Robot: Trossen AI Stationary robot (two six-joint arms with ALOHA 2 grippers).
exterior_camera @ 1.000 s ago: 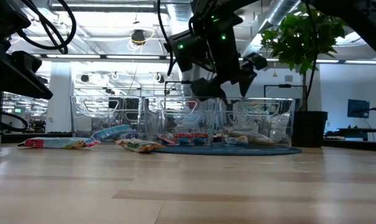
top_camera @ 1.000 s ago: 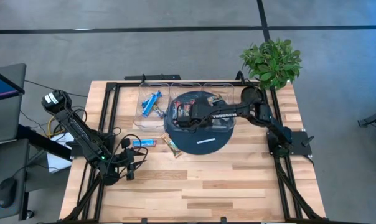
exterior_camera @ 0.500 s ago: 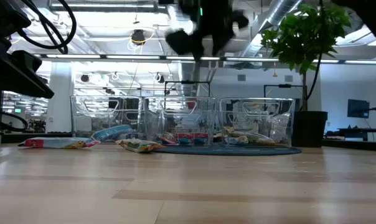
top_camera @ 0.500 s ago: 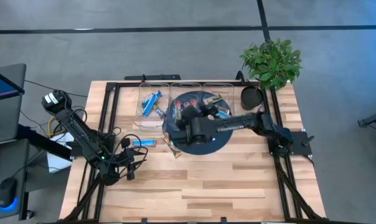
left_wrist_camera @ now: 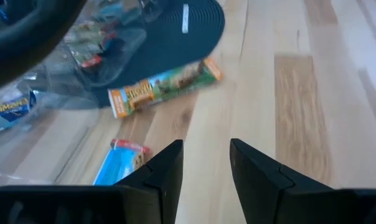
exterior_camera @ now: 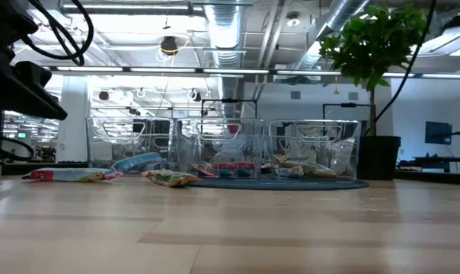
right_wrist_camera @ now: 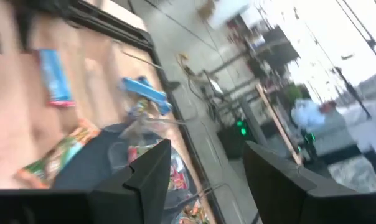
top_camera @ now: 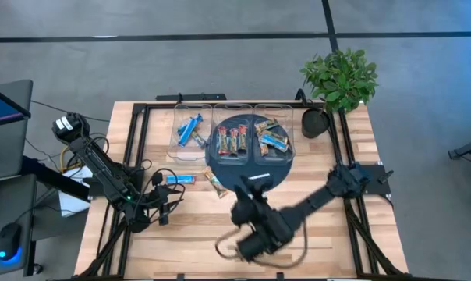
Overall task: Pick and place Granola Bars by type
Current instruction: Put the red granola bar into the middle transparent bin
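While my right gripper [top_camera: 247,248] hangs empty over the near middle of the table [top_camera: 329,234], fingers [right_wrist_camera: 152,174] about half open with nothing between them, the two loose bars lie off toward my left arm's side. The orange-brown bar [top_camera: 215,184] rests just off the near-left rim of the dark round mat [top_camera: 255,181], its long axis slanting across the boards; the blue bar [top_camera: 178,179] lies just beyond it toward the left, its long axis roughly along the table's width. My left gripper [top_camera: 164,209] sits close beside that blue bar, fingers [left_wrist_camera: 166,171] parted a moderate gap and holding nothing, so I judge the left arm the nearer one for either pick. The three clear bins [top_camera: 232,139] at the far side already hold sorted bars: blue [top_camera: 190,129] in the left one, red-dark [top_camera: 234,141] in the middle, orange-brown with a blue one in the right. The potted plant [top_camera: 341,78] stands at the far right corner, well clear. Bare wood lies open all round the loose bars on the near side, giving room to come down; the mat's rim beside the orange-brown bar is the only edge I would mind.
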